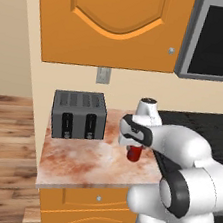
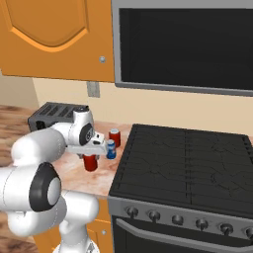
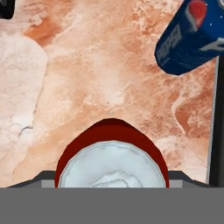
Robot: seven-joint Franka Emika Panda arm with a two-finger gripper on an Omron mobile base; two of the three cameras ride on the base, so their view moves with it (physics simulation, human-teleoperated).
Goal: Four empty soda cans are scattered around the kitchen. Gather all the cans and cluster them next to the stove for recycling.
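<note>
Directly beneath the gripper (image 2: 91, 154) a red soda can (image 2: 90, 162) is being straddled, its long axis upright, its silver top seen just below the camera in the hand view; the jaws are standing apart around it, and whether they are pressing on it cannot be told. At about two o'clock in the right base view a blue can (image 2: 111, 149) is standing, another red can (image 2: 114, 136) beyond it, both just beside the stove (image 2: 183, 163). No containers are being used; the cans are being kept on the counter (image 1: 75, 161).
</note>
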